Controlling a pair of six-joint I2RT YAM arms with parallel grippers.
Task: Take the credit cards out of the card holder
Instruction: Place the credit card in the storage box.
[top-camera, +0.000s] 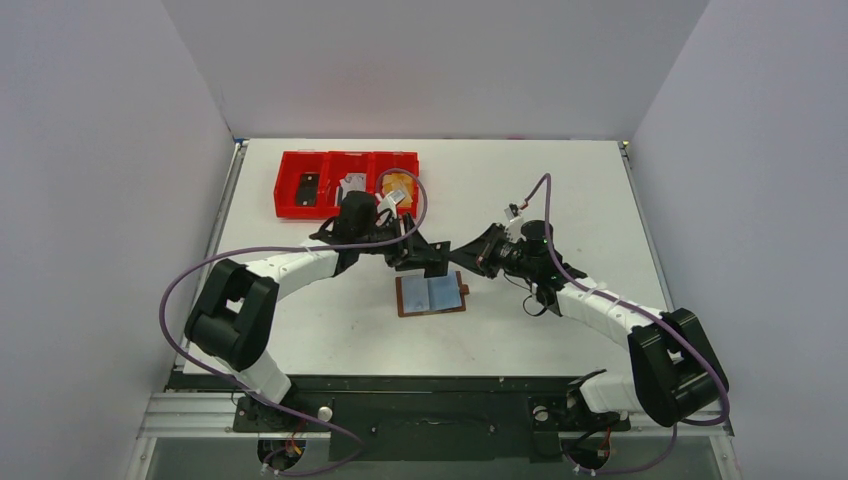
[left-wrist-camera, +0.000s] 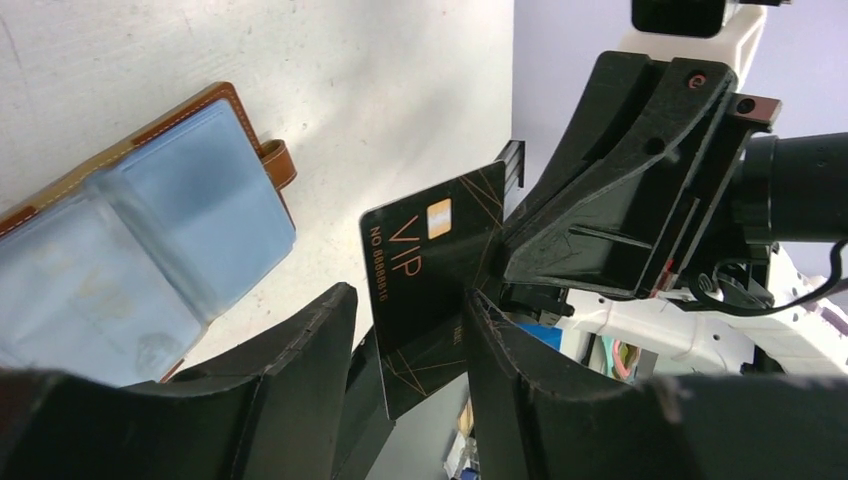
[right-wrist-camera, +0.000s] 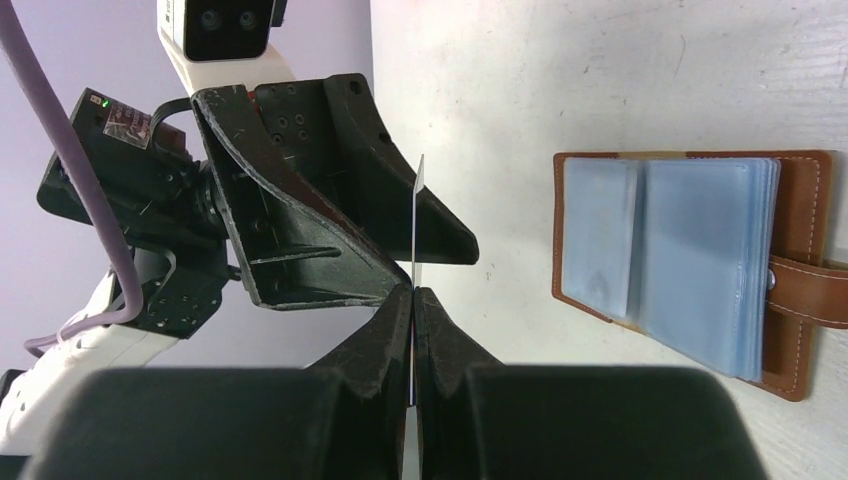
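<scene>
Far left first, at the back of the worktop: red tray, three compartments, loose cards lying in it, dark, grey and orange-toned.

Moving in to the left gripper: jaws standing part-way apart, the black VIP card slotted between them, lifted clear of the worktop. Looks to brush one finger. Cannot tell whether both pads actually bear on its edges, so no calling that a grip.

Centre now, flat on the worktop and lying open: the card holder, brown leather outside, blue-grey sleeves facing up, strap tab sticking out on one side. Shows faint print behind one sleeve in the left wrist view, so probably holds more credit cards. Touched by neither gripper.

On to the right gripper: jaws closed tight on the black card, pinching it by one edge, seen edge-on as a thin line rising from the fingertips. Sits nose to nose with the left gripper, just above the holder.

Step in hand, by the look of it: a mid-air handover of one extracted card, right to left. Calls next for a firm left pinch, then release on the right, then a carry leftward to the tray. Risks a dropped or twisted card if let go too soon.
</scene>
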